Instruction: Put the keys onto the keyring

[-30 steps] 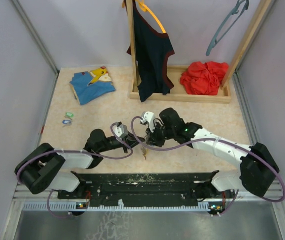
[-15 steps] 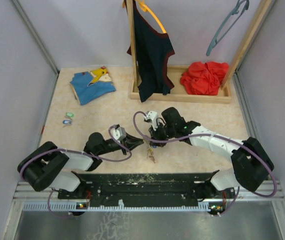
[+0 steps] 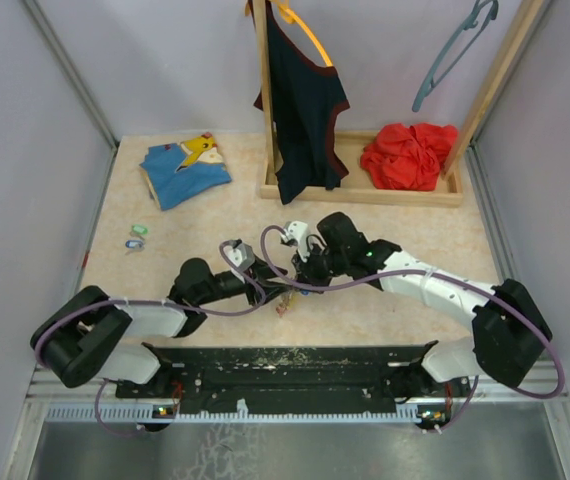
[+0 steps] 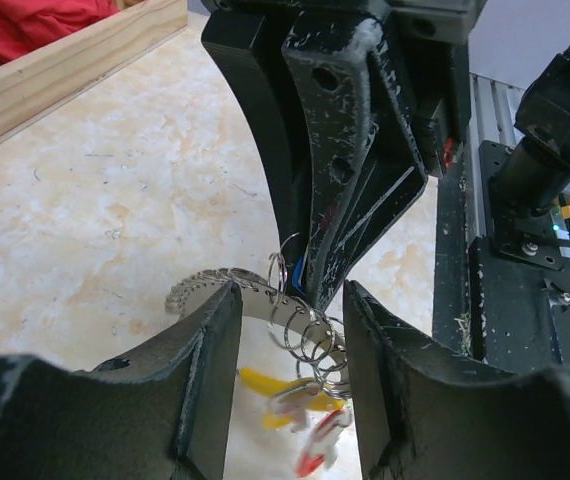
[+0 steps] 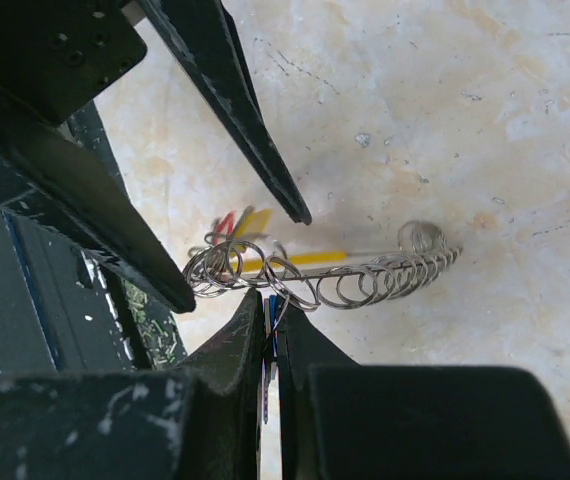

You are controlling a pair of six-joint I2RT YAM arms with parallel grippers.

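The left gripper [image 4: 290,300] is seen with its fingers parted, and the keyring [image 5: 345,285], a string of thin wire loops, is straddled by them over the table [image 3: 415,230]. Directly ahead, the way is filled by the right gripper [image 5: 270,300], whose fingers are pressed together on one loop. A blue sliver is pinched there too, but what it is cannot be told. A yellow tag [image 4: 260,383] and a red piece [image 4: 313,462] are hung beneath the loops.

The keys [image 3: 137,236] are left on the table well apart, far out past the left arm. A wooden rack [image 3: 365,190] is stood beyond both grippers.

Half a second earlier the left fingers were closed and held just beside the keyring, which was dangled from the right gripper alone.
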